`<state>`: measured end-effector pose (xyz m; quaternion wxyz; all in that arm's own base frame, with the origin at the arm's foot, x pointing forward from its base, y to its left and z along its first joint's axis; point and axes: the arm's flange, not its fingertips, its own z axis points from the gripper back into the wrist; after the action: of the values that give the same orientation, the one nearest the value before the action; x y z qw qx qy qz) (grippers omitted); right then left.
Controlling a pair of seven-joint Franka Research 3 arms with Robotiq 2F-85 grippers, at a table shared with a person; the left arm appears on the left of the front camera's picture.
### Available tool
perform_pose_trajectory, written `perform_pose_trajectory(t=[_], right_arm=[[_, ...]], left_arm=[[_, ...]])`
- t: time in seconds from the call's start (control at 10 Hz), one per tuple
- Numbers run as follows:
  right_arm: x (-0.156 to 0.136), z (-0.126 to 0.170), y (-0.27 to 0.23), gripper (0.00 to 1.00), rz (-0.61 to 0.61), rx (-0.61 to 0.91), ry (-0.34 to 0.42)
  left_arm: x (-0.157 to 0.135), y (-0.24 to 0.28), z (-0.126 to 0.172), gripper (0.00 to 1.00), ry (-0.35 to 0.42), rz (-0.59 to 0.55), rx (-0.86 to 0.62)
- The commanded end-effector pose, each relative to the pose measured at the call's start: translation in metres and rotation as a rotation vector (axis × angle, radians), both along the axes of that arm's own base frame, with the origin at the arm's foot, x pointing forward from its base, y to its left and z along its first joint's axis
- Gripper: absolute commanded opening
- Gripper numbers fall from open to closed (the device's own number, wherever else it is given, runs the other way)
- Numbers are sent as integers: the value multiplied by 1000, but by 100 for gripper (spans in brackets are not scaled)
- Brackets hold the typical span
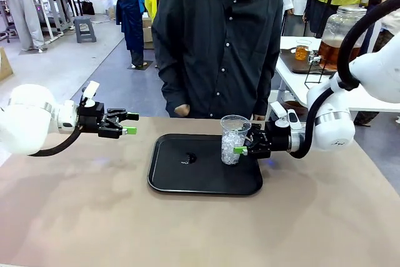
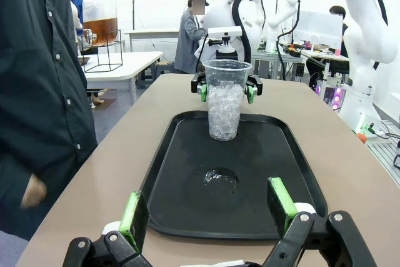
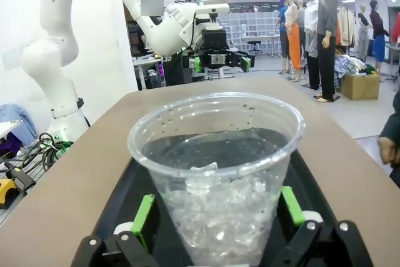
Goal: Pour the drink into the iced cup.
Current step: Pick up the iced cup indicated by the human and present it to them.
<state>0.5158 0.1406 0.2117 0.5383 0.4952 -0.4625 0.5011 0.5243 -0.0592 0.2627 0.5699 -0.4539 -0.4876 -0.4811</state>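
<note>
Surface (image 1: 94,217): a tan top, shared by both arms and a person (image 1: 219,42) in a dark buttoned shirt standing at its far edge.
Tray (image 1: 187,176): black, with rounded corners, lying flat at the middle of the surface; a small wet patch (image 1: 189,158) sits near its centre.
Iced cup (image 1: 234,139): clear plastic, upright on the right part of the tray, filled with ice to about two thirds.
Right end effector (image 1: 240,143): low over the tray with its jaws spread, one green pad on each side of the iced cup; I cannot tell whether the pads touch the wall.
Left end effector (image 1: 130,123): jaws spread and holding nothing, hovering above the surface just left of the tray and pointing towards it.
Room: an open workshop with a grey floor (image 1: 56,67); behind the right arm a white side table (image 1: 294,80) carries a glass dispenser jar (image 1: 340,29) of amber-brown liquid on a black wire stand.
</note>
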Motion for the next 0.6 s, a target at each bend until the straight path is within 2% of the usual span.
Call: perform_pose_trajectory(t=[0.0, 0.1, 0.3, 0.5], right_arm=[[10, 2, 9, 100, -36, 3, 38], [12, 2, 10, 100, -48, 11, 57], [12, 2, 12, 61, -42, 39, 56], [11, 4, 9, 61, -35, 51, 67]], left_arm=[[0, 1, 1, 100, 0, 4, -6], [0, 1, 1, 100, 0, 4, -6], [0, 1, 1, 100, 0, 4, -6], [0, 1, 1, 100, 0, 4, -6]])
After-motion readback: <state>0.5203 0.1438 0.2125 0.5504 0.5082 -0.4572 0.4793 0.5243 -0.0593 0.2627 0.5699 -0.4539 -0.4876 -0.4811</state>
